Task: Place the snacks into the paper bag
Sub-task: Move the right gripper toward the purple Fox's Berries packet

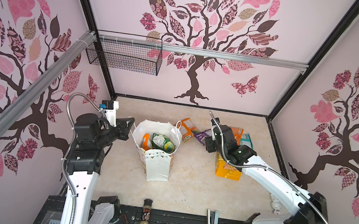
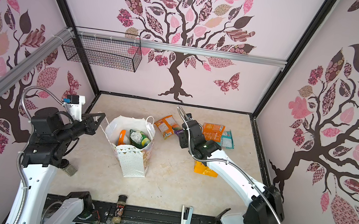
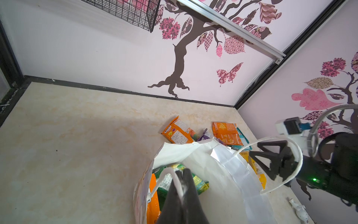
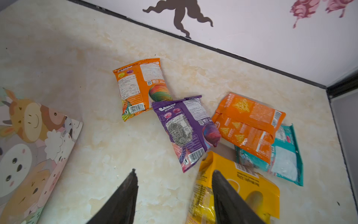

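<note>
The white paper bag [image 1: 157, 167] stands open mid-table, with a green packet [image 1: 162, 142] and an orange one [image 1: 146, 140] inside. My left gripper [image 3: 183, 171] is shut on the bag's near cord handle [image 3: 164, 174], at the bag's left rim [image 1: 131, 122]. Right of the bag lie more snacks: an orange packet [image 4: 141, 87], a purple one [image 4: 186, 131], an orange chip packet [image 4: 249, 120], a teal one [image 4: 284, 161] and a yellow one [image 4: 242, 186]. My right gripper [image 4: 174, 171] hangs open above the table, one finger over the yellow packet's edge, nothing between the fingers.
A dark-capped spice jar [image 1: 146, 213] and a white stapler [image 1: 211, 222] lie at the front edge. A black wire basket [image 1: 124, 52] hangs on the back wall. A small white figure [image 1: 277, 206] sits by the right arm's base. Walls close three sides.
</note>
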